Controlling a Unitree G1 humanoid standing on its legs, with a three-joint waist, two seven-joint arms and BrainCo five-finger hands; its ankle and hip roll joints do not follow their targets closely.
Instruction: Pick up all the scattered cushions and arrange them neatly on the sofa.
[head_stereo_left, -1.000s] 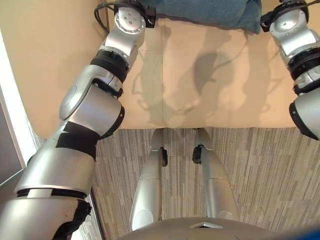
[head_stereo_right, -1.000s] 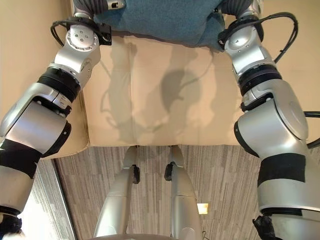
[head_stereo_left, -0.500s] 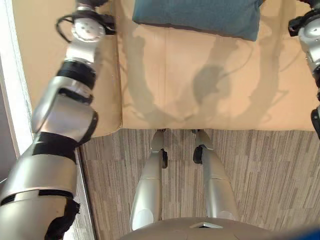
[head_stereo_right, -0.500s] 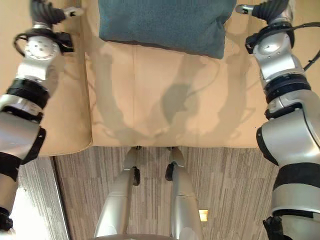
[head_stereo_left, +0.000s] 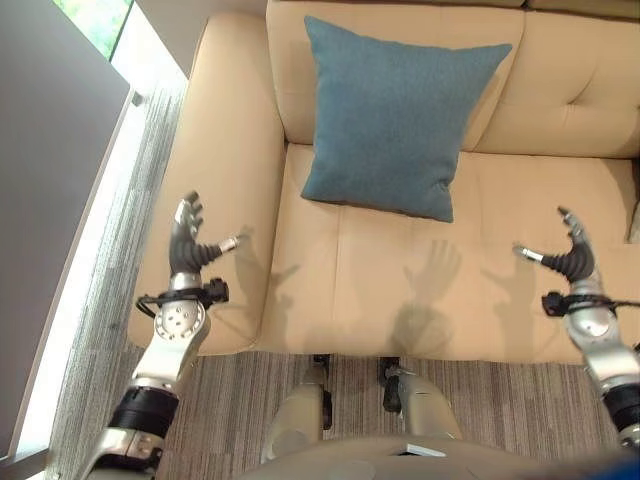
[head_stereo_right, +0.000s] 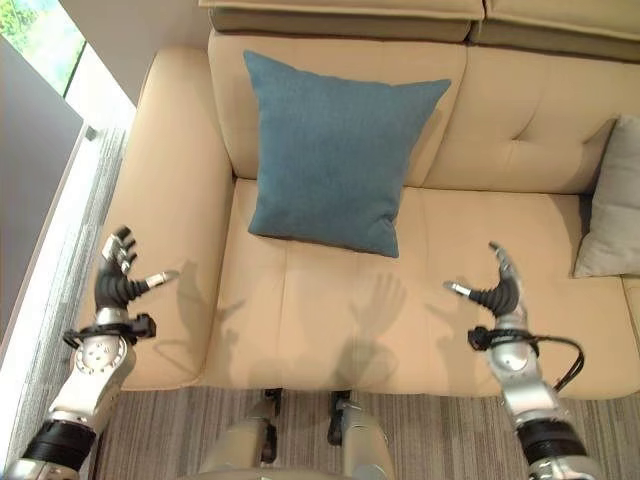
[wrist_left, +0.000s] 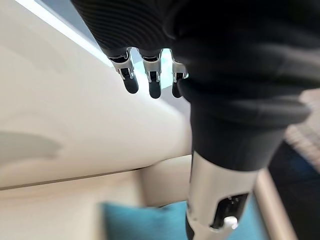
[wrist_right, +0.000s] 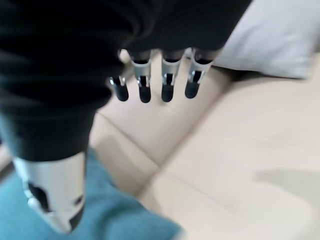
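Blue cushion (head_stereo_right: 335, 150) propped on the sofa (head_stereo_right: 300, 300), both your hands empty.

You're looking down at a square, teal-blue, fabric-textured cushion standing tilted against the tan backrest, its lower edge on the left seat. A light grey cushion (head_stereo_right: 610, 205) leans at the sofa's right end, well apart from the blue one. Your left hand (head_stereo_left: 188, 245) hovers over the left armrest, fingers spread and holding nothing. Your right hand (head_stereo_right: 497, 285) hovers over the seat, to the right of the blue cushion, fingers likewise apart and straight.
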